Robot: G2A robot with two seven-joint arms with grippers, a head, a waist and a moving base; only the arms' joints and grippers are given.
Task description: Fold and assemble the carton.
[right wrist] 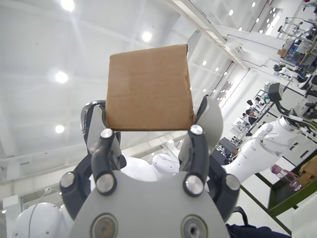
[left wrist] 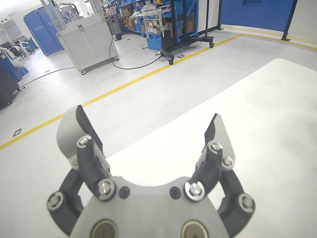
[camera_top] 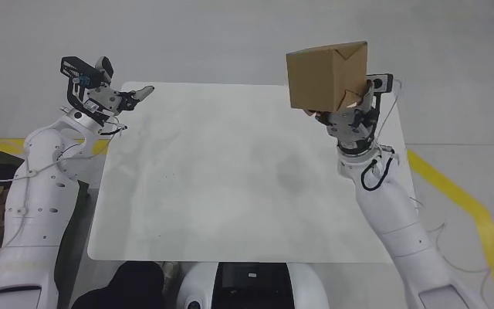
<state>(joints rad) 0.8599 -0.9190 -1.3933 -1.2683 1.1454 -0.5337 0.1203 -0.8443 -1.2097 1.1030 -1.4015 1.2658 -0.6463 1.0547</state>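
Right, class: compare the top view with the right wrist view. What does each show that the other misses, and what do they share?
Top view alone: the white rectangular table and the left pincer, open at its far left corner. Right wrist view alone: round ceiling lamps behind the load. Shared: the brown cardboard carton, held up in the air, clamped in the right pincer.
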